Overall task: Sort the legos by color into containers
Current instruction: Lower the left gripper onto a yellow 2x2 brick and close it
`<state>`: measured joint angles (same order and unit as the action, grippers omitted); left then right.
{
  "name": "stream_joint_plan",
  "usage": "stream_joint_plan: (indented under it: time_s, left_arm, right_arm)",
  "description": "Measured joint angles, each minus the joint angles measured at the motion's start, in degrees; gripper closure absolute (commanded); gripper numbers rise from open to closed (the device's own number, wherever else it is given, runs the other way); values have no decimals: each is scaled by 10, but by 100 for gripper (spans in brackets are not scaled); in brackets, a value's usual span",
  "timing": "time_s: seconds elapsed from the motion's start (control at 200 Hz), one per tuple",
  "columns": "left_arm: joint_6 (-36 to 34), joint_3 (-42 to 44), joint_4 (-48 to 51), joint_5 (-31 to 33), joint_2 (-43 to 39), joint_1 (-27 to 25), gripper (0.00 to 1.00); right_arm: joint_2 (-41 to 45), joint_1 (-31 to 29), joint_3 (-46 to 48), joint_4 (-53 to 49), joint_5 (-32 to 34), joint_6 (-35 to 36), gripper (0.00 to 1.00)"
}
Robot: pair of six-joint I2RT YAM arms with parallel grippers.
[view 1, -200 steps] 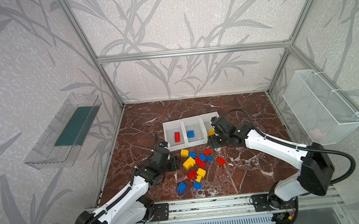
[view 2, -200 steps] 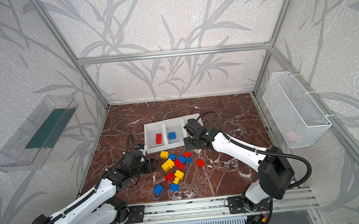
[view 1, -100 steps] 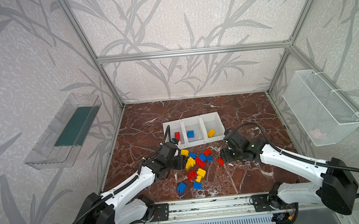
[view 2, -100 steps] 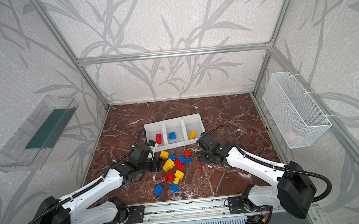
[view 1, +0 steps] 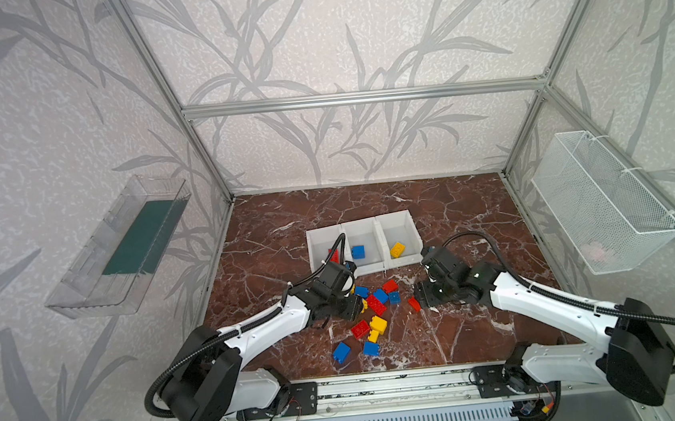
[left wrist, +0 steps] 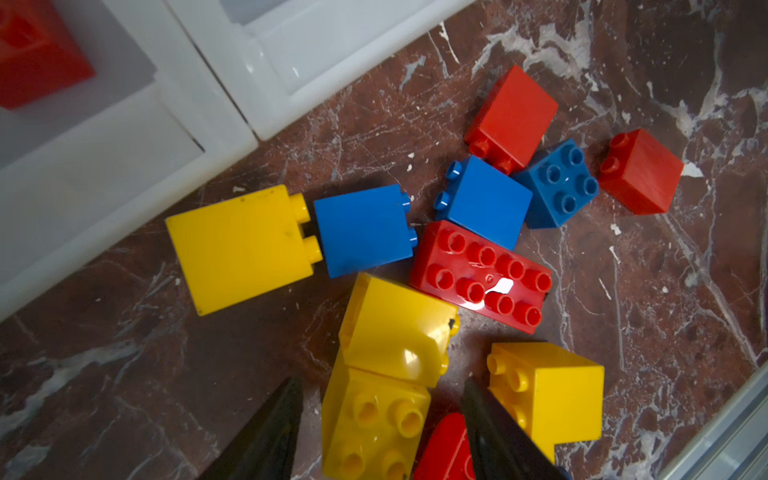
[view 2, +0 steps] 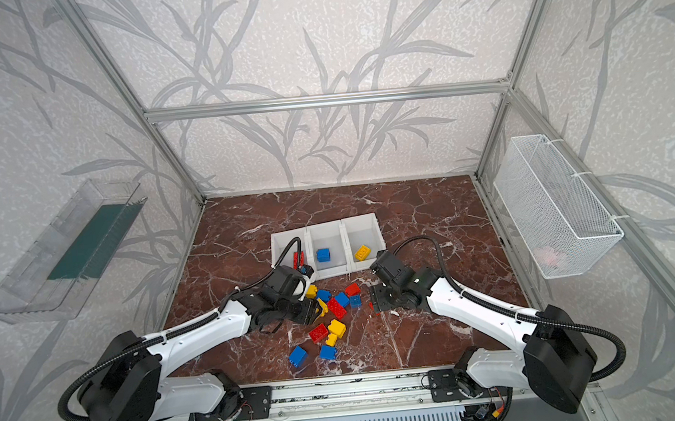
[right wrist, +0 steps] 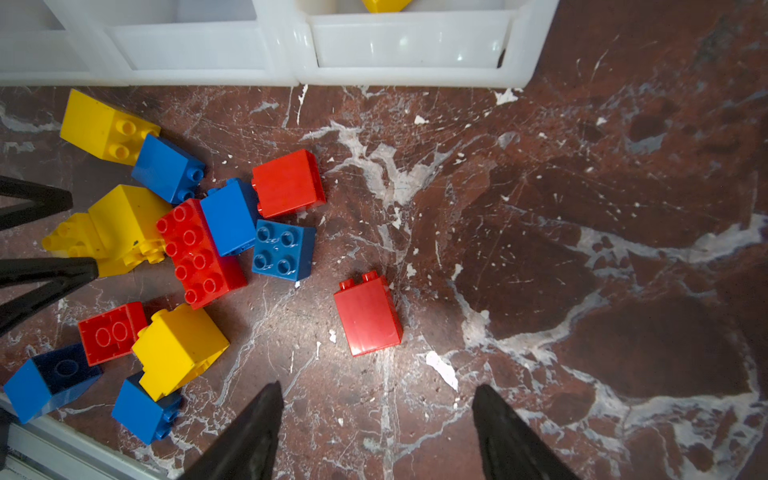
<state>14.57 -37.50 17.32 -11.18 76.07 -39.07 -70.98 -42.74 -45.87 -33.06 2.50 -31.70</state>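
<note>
Bins (view 2: pixel 325 233) L-R: red brick (view 2: pixel 299 259), blue brick (view 2: pixel 323 255), yellow brick (view 2: pixel 362 252).

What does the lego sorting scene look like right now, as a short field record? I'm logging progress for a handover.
bins: three white bins in a row, one brick visible in each: binned red brick, binned blue brick, binned yellow brick
loose: mixed pile of red, blue and yellow bricks on the marble table, in front of the bins
left gripper: open, jaws either side of the studded yellow brick in the pile
right gripper: open, over bare marble near the lone red brick, not touching it
</note>
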Motion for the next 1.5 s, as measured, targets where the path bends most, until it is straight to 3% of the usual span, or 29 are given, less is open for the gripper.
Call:
stream_joint_plan:
  time_s: [0.24, 0.485, 0.63, 0.755, 0.89, 1.505]
  left_arm:
    - [-15, 0, 9, -8, 10, -4, 45]
    - [-19, 1, 0, -11, 13, -8, 60]
    - [-21, 1, -6, -12, 20, -9, 61]
    - [-21, 1, -5, -12, 20, -10, 52]
    - [-19, 1, 1, -11, 20, -13, 52]
    - [-15, 1, 1, -11, 18, -18, 69]
  right_arm:
    - [2, 0, 0, -2, 13, -25, 27]
    - [19, 0, 0, -23, 35, -37, 27]
    - [30, 0, 0, -35, 42, -50, 27]
    - [45, 0, 3, -38, 50, -58, 27]
    - [54, 0, 7, -41, 57, -62, 27]
    - [54, 0, 7, -52, 70, -61, 28]
